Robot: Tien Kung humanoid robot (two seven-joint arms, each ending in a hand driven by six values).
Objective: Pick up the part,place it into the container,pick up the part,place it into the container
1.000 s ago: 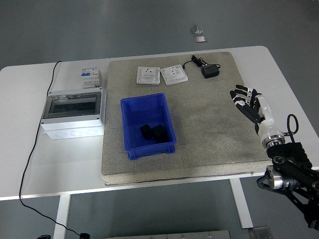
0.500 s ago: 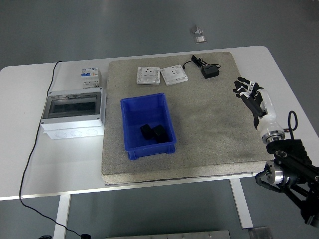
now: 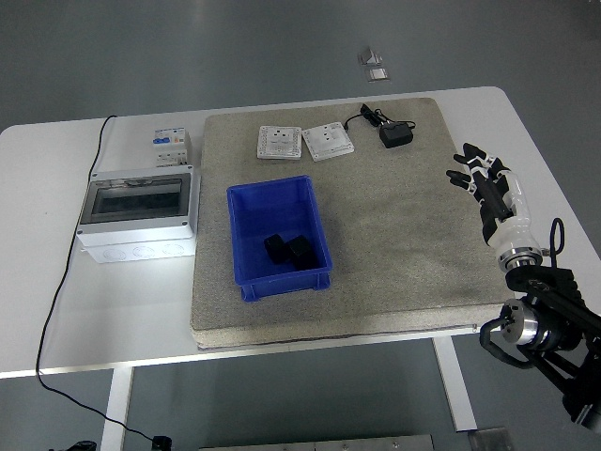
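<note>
Hand: your right hand point(image 3: 484, 183) hangs over the right edge of the surface point(image 3: 526, 132), with its fingers point(image 3: 463, 178) spread out and nothing in them.
Other hand: your left hand does not show at all.
Box: the blue box point(image 3: 279, 233) sits far to the left of your hand, on the gray mat point(image 3: 394, 244). It is open on top so things can be dropped in.
Parts in the box: two small black parts point(image 3: 289, 250) lie side by side at the bottom of the box, near its front wall. It looks like both drops are done.
Black plug: a black plug point(image 3: 394, 135) with a short cord lies just ahead of your hand and a bit to the left, at the far side of the mat. It is the closest thing to your hand. I cannot tell if it is one more part to move.
White plates: two white wall sockets point(image 3: 302, 142) lie flat, farther left than the plug, past the back of the box.
Gray case: a gray box with a dark window point(image 3: 138, 212) sits to the left of the blue box, well away from your hand, with a small switch block point(image 3: 170, 147) behind it.
Why the hand is there: open and off to the side, it blocks nothing on the mat.
</note>
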